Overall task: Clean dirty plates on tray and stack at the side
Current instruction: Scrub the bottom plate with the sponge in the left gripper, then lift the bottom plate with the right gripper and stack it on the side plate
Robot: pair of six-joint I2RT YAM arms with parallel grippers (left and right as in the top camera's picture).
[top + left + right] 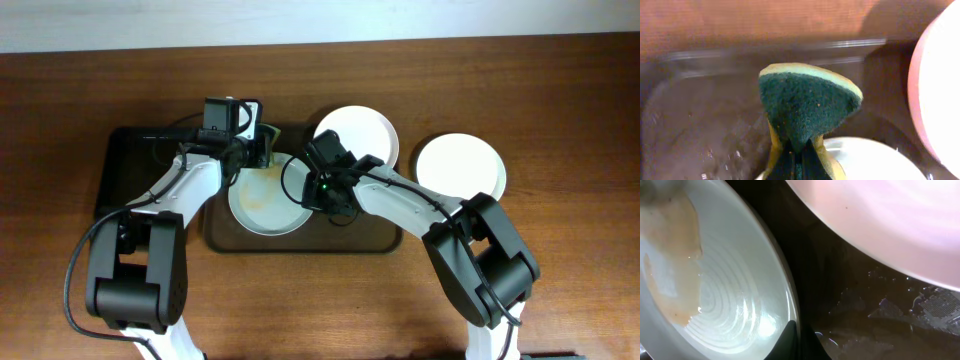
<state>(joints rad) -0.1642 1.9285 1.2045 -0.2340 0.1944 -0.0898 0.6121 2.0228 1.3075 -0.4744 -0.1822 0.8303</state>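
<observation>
A pale mint plate point(262, 203) with a brownish-yellow smear lies on the left half of the brown tray point(380, 240). A clean white plate point(358, 133) sits at the tray's back right. Another white plate point(461, 168) lies on the table to the right of the tray. My left gripper point(256, 147) is shut on a green-and-yellow sponge point(807, 102) and holds it over the mint plate's far rim point(865, 160). My right gripper point(318, 195) pinches the mint plate's right rim point(790, 300); its fingertips point(800, 340) straddle the edge. The smear point(675, 265) shows on the plate's left side.
A narrower black tray point(118, 170) lies against the brown tray's left side, under my left arm. The white plate on the tray point(890, 220) sits just beyond my right gripper. The tray floor point(875, 315) is wet and shiny. Bare wooden table surrounds the trays.
</observation>
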